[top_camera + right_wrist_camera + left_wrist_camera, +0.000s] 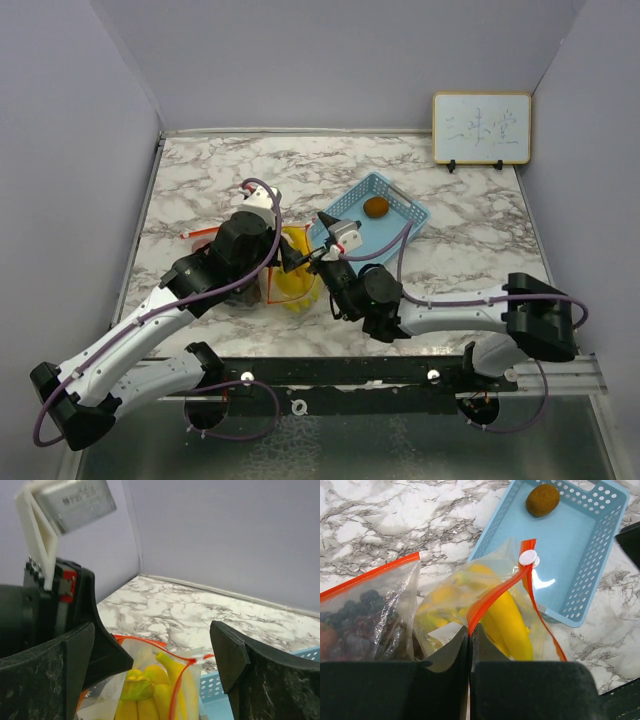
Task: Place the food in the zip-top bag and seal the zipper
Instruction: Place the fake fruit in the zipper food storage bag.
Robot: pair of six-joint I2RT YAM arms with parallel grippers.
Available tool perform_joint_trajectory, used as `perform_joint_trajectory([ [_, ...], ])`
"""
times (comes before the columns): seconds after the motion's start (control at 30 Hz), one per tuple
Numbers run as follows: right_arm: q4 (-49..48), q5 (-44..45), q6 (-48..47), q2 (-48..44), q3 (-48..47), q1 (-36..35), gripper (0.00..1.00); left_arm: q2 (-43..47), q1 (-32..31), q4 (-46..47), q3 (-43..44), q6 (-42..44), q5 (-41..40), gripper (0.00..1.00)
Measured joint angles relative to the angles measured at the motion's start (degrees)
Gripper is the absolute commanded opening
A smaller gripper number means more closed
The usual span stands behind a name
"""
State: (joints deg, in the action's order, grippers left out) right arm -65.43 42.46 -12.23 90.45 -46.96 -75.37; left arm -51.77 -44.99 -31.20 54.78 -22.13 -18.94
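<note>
**Left pinching the bag rim, right spread above it**

My left gripper [469,647] is pressed together on the orange zipper rim of the zip-top bag [445,595], with clear plastic caught between the fingers. The white slider [528,557] sits at the far end of that rim, over the near wall of the blue mesh basket [580,575]. The bananas [507,625] lie inside the bag, just beyond my fingers. To their left, behind clear plastic with another orange rim, are the dark grape cluster [357,617] and a red fruit [326,639]; I cannot tell if that is the same bag. A brown oval fruit [542,500] rests in the basket on the marble table [380,525]. My right gripper [155,652] is spread wide above the bag's mouth, touching nothing
</note>
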Motion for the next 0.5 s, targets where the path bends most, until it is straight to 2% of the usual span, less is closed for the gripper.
perform_joint_trajectory([
  [0.17,16.3,-2.1,5.4,-9.8,-1.9,0.0,1.00,-0.1,0.0,0.2,0.1,0.2,-0.1,0.00],
  [0.33,29.9,0.9,10.2,-13.6,-4.9,1.2,1.00,-0.1,0.0,0.3,0.1,0.2,-0.2,0.00],
  [0.4,38.5,1.3,13.8,-12.8,-9.0,4.2,1.00,0.0,0.0,0.2,0.1,0.2,-0.2,0.00],
  [0.5,50.6,-1.9,22.0,-11.2,-14.4,14.3,0.98,0.9,0.0,0.2,0.1,0.2,-0.2,0.00],
])
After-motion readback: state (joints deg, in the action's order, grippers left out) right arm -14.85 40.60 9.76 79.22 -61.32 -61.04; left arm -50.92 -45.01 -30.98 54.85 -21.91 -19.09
